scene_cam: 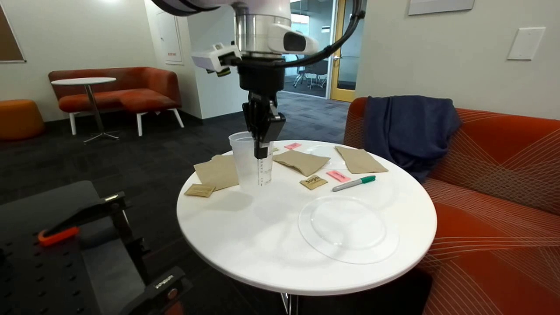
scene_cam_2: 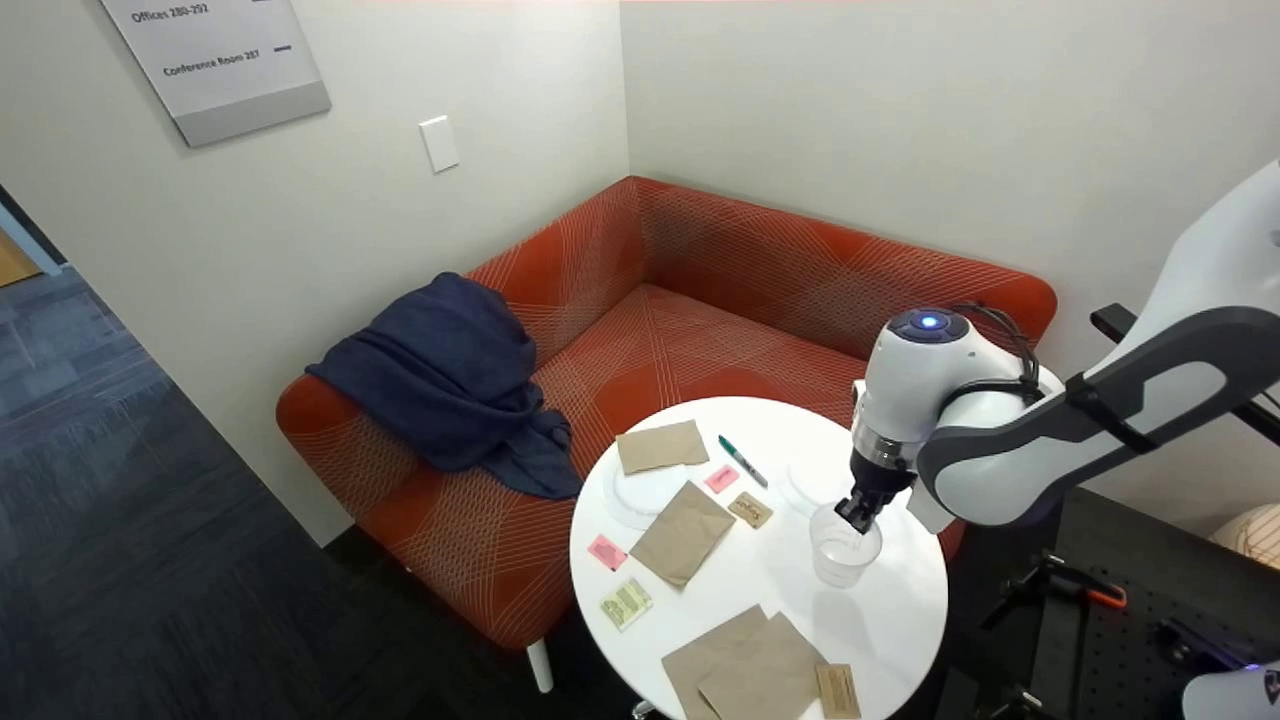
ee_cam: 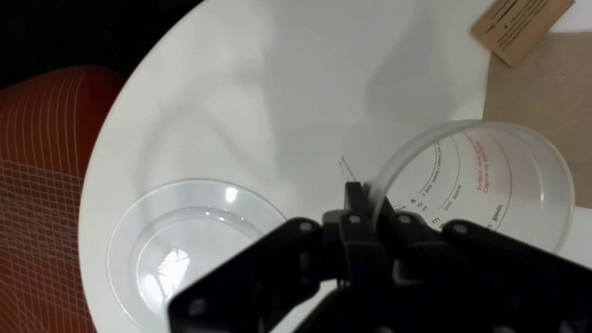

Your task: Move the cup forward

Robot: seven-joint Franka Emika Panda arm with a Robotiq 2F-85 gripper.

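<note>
The cup (scene_cam: 243, 166) is translucent and whitish, with printed lines. It is upright at the table's side in both exterior views, also here (scene_cam_2: 843, 553). I cannot tell whether its base touches the table. My gripper (scene_cam: 261, 150) points down at the cup's rim, and it also shows in an exterior view (scene_cam_2: 855, 515). In the wrist view the cup (ee_cam: 527, 185) is to the right, and its near wall runs between the two fingertips of the gripper (ee_cam: 363, 192). The fingers are closed on that wall, one inside the cup and one outside.
The round white table (scene_cam: 253, 245) bears a flat clear plate (scene_cam: 306, 227), also in the wrist view (ee_cam: 125, 222). Brown napkins (scene_cam: 302, 162), a green-capped marker (scene_cam: 354, 183), a sugar packet (scene_cam: 313, 182) and pink packets (scene_cam: 338, 176) lie around. A red couch (scene_cam_2: 720, 330) stands alongside.
</note>
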